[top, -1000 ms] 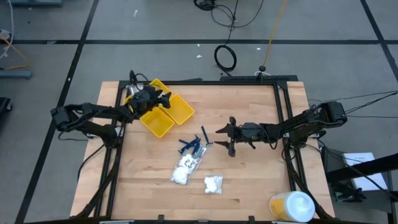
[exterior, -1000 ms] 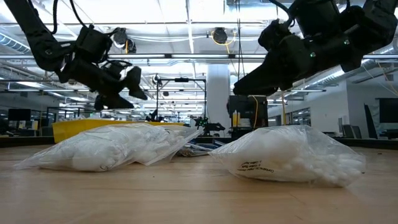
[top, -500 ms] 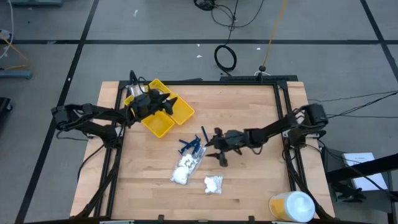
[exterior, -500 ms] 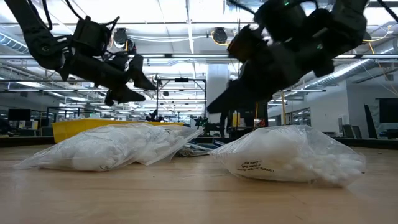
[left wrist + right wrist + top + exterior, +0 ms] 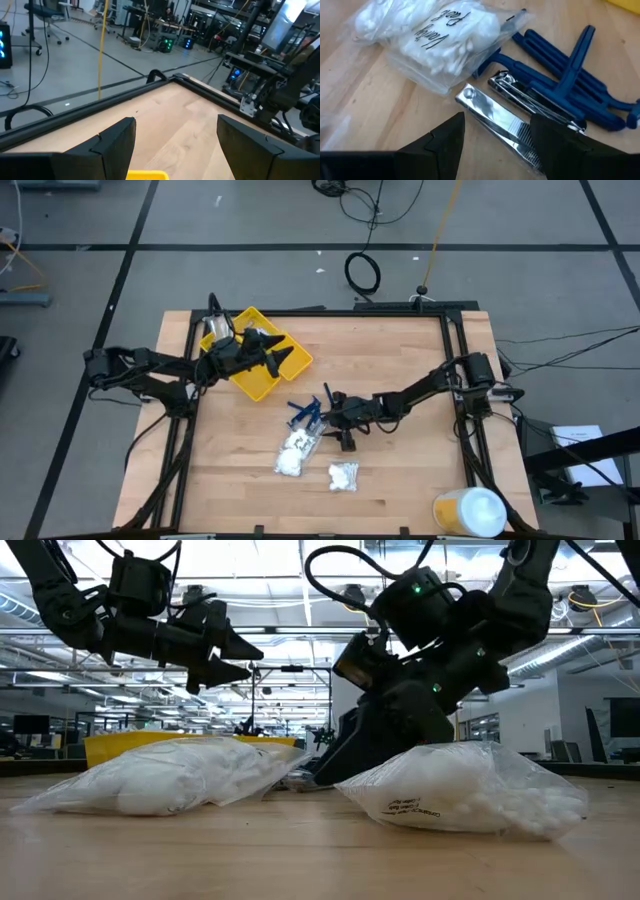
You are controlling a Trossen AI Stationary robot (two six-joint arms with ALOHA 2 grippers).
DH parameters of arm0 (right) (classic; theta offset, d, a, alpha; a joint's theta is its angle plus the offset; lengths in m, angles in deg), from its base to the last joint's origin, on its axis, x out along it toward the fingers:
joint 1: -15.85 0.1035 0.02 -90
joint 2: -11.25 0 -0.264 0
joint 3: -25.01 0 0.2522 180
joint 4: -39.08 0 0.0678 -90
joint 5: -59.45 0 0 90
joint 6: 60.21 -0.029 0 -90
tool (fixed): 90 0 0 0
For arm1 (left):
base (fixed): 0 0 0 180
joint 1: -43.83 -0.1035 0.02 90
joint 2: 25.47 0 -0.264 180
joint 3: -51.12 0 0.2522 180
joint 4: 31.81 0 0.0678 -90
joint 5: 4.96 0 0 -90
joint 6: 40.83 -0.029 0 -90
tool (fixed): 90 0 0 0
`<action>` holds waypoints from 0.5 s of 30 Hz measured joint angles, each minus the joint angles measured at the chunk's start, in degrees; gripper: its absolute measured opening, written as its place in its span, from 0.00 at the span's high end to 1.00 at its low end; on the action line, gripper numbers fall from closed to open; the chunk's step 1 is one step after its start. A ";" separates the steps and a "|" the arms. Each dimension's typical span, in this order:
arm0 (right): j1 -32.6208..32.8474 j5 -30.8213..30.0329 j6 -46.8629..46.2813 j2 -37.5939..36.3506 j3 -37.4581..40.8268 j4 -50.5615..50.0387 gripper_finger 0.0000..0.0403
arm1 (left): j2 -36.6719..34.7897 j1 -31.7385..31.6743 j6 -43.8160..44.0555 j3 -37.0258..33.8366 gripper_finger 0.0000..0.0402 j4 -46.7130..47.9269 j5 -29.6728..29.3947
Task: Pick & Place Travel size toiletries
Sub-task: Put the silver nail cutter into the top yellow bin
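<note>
The toiletries lie mid-table. Dark blue sticks sit beside two silvery nail clippers. A clear bag of white lumps touches them, and a second bag lies nearer. My right gripper is open, low over the clippers, one finger on either side; I see no touch. My left gripper is open and hovers level above the yellow tray, holding nothing.
The yellow compartment tray sits at the table's far left corner, its rim just under my left fingers. A large white-and-yellow round container stands at the near right corner. Bare wood stretches along the far and right sides. A black frame edges the table.
My right gripper has reached toward the table's left and come down onto the pile of toiletries, staying open. My left gripper has moved toward the table's right above the yellow tray and levelled out, still open. The toiletries have kept their places.
</note>
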 joint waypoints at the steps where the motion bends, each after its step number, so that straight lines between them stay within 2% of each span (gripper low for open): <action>1: -0.07 0.01 0.10 -0.22 -0.01 -1.57 0.47 | 0.00 -0.01 0.01 0.00 0.33 0.14 -0.03; 6: -0.04 0.23 -0.08 -3.70 -0.03 -10.92 0.47 | 0.00 -0.01 0.02 0.00 0.33 0.43 -0.02; 9: -0.01 3.08 -0.66 -6.40 0.08 -15.98 0.47 | 0.00 -0.01 -0.21 0.00 0.33 0.44 -0.02; 12: 0.29 5.96 -2.34 -9.22 0.17 -19.81 0.47 | 0.00 -0.01 -0.31 0.00 0.33 0.48 -0.02; 15: 1.04 6.11 -2.08 -10.71 0.36 -20.69 0.47 | 0.00 -0.01 -0.37 0.00 0.33 0.77 -0.02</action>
